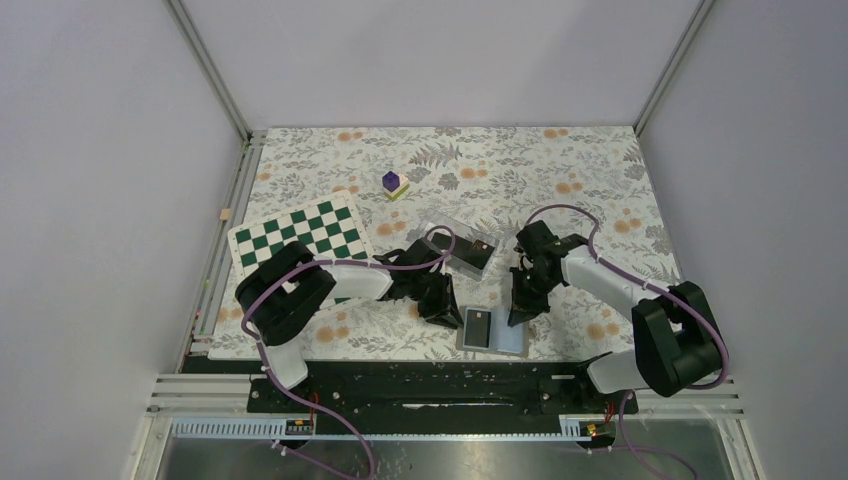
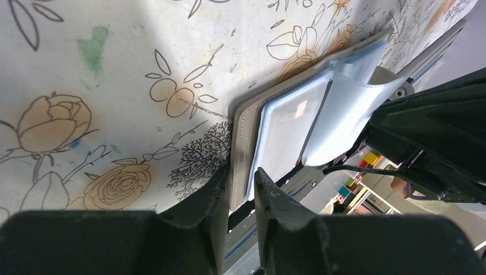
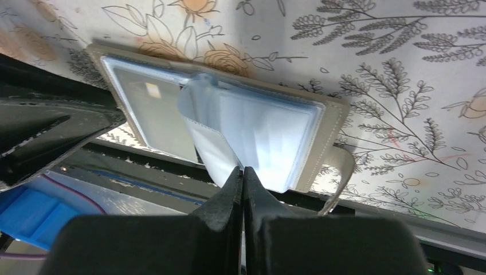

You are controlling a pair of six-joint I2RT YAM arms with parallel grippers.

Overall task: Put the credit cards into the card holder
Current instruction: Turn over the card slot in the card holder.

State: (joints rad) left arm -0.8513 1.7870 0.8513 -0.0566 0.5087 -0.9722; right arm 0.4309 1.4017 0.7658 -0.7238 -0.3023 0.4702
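One card holder (image 1: 505,338), left gripper (image 2: 240,175) part open at its edge, right gripper (image 3: 243,170) clenched, clear box (image 1: 462,248) behind

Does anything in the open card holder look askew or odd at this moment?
Yes. One pale blue sleeve of the card holder stands up curled in the middle instead of lying flat, right by the shut right tool.

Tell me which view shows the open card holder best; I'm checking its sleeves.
Right wrist: most of the card holder lies open, sleeves and strap clear. Left wrist shows it foreshortened, partly hidden; top, only small.
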